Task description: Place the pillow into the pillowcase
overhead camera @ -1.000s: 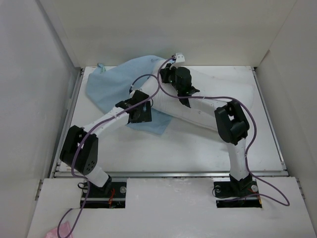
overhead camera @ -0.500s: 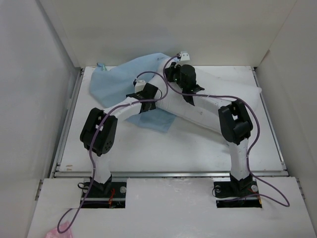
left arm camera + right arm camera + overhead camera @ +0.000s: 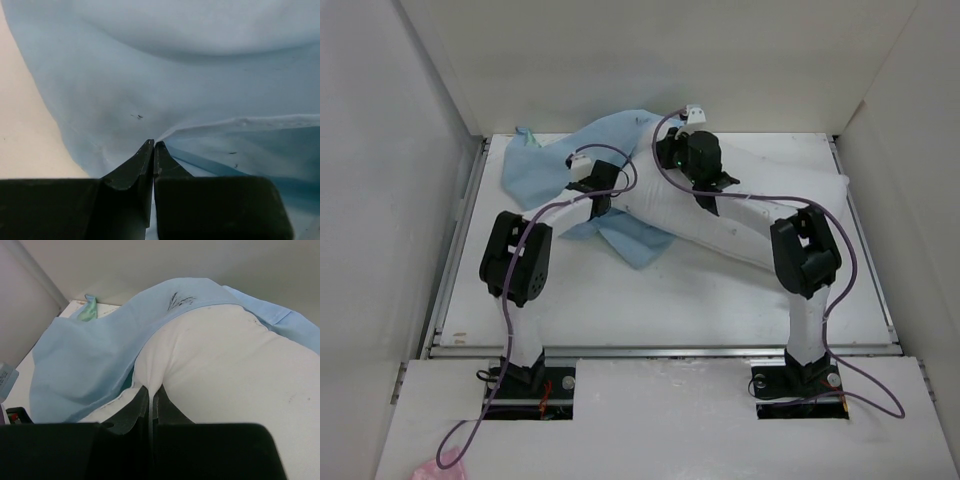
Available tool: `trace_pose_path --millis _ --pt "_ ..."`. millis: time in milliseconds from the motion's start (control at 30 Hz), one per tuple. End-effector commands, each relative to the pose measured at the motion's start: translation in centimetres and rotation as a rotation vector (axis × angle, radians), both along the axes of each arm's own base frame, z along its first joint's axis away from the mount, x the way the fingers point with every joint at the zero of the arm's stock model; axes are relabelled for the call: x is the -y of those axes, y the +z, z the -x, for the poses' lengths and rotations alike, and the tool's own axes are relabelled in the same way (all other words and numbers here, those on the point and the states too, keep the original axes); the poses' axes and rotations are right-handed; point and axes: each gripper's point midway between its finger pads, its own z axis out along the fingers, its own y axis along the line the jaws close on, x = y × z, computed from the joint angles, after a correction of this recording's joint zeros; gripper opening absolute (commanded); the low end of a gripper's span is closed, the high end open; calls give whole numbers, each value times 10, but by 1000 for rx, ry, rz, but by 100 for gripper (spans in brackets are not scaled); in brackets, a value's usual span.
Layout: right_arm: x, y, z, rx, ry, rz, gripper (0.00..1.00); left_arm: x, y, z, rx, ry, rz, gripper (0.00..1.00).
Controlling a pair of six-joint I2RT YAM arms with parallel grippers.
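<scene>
So both were shut at this point: the left end effector (image 3: 153, 146) was pinched on a fold of the pillowcase (image 3: 535, 175) by its hem, and the right end effector (image 3: 150, 390) was clamped on the pillow (image 3: 775, 180) near its covered end. Pillow lay diagonally on the desk (image 3: 720, 300) with just one end under the blue cloth and most of it bare. My worry was the thin pinch slipping if the left arm pulled hard, or both layers being caught and the opening held closed

Left gripper (image 3: 153, 146) pinches the pillowcase (image 3: 125, 85) at a fold.
</scene>
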Motion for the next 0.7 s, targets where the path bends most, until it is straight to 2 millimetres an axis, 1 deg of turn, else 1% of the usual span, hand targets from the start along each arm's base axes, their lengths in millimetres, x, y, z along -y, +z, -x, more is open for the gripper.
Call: trace_pose_path --millis 0,33,67,100,133,200,233,267,300,333,367,400,433,467,500,533,567,600,633,667 --pt "6 58 13 127 24 -36 0 10 55 -12 138 -37 54 0" --pt "7 53 13 131 24 -11 0 16 63 -11 143 -69 84 0" --pt "7 44 15 134 2 32 0 26 94 -3 194 -117 113 0" --pt "5 38 17 129 -5 49 0 30 104 2 207 -130 121 0" --pt "3 38 18 128 -23 49 0 35 115 5 231 -144 132 0" --pt "1 34 18 140 -79 61 0 45 130 20 231 -194 144 0" --pt "2 37 19 146 -153 54 0 51 151 29 265 -220 172 0" --pt "1 33 16 145 -184 53 0 65 161 38 276 -263 191 0" --pt "4 37 12 155 -215 44 0 76 162 48 268 -311 225 0" --pt "2 40 11 160 -237 38 0 82 168 54 281 -344 236 0" --pt "2 50 7 176 -256 23 0 88 176 66 299 -366 257 0" --pt "2 47 4 146 -277 -20 0 95 178 72 298 -395 275 0" --pt "2 53 3 139 -286 -49 0 101 183 78 306 -417 289 0" --pt "4 68 1 151 -308 -96 0 106 179 85 289 -436 286 0" --pt "4 65 -1 128 -321 -116 0 119 172 97 260 -482 290 0" --pt "-2 72 1 107 -328 -185 0 129 175 104 259 -510 322 0" --pt "8 70 -4 88 -405 -216 0 137 168 113 231 -543 327 0" --pt "10 87 -9 95 -434 -257 0 155 172 127 227 -604 347 0" --pt "7 76 -10 54 -460 -257 0 161 168 137 206 -617 355 0" --pt "11 78 -13 46 -497 -266 0 169 167 148 197 -653 366 0"
